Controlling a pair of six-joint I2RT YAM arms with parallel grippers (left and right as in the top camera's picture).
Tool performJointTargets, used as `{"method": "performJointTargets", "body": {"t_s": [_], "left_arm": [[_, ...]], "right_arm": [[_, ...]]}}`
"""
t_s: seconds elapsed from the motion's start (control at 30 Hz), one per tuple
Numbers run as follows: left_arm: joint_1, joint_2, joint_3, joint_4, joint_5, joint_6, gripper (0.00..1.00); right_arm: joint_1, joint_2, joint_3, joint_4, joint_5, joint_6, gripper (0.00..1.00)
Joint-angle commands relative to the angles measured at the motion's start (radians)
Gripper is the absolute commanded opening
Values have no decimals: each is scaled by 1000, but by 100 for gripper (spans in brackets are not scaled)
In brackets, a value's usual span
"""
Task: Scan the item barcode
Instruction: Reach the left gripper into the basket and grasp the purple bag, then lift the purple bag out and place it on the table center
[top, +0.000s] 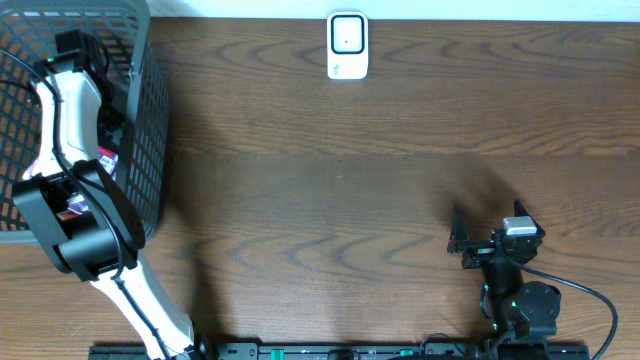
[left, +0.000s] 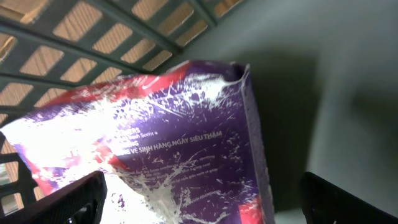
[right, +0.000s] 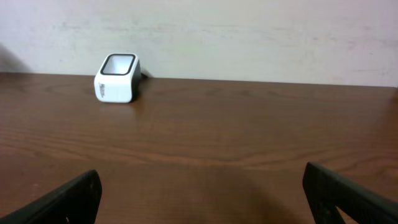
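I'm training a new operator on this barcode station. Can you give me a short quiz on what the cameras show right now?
1. Where is the purple-and-white package? A) on a shelf B) inside the mesh basket C) on the floor
2. True or false: the left gripper is shut on the package.
3. Fill in: the right gripper, facing the white scanner across the table, has its jaws ____.

Key: 1 B. 2 False: its jaws stand open on either side of the package. 3 open.
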Motion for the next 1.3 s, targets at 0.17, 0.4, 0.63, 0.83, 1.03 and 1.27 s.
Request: {"method": "performJointTargets", "body": {"t_s": [0.17, 0.4, 0.63, 0.83, 1.03, 1.27], "left_arm": [[4, 50, -92, 21, -33, -29, 75], [4, 40, -78, -9, -41, -4, 8], [4, -151, -42, -27, -46, -24, 7], [3, -415, -42, 80, -26, -58, 7], [3, -670, -42, 230, 230, -58, 7], [-131, -818, -42, 372, 819, -58, 7]], "right_arm": [[-6, -4, -4, -1, -5, 3, 99], [-6, -4, -3, -1, -5, 3, 99], [-6, -4, -4, -1, -5, 3, 99], [-6, -4, -3, -1, -5, 3, 99], [-6, -4, -3, -1, -5, 3, 99], [-6, -4, -4, -1, -5, 3, 99]]}}
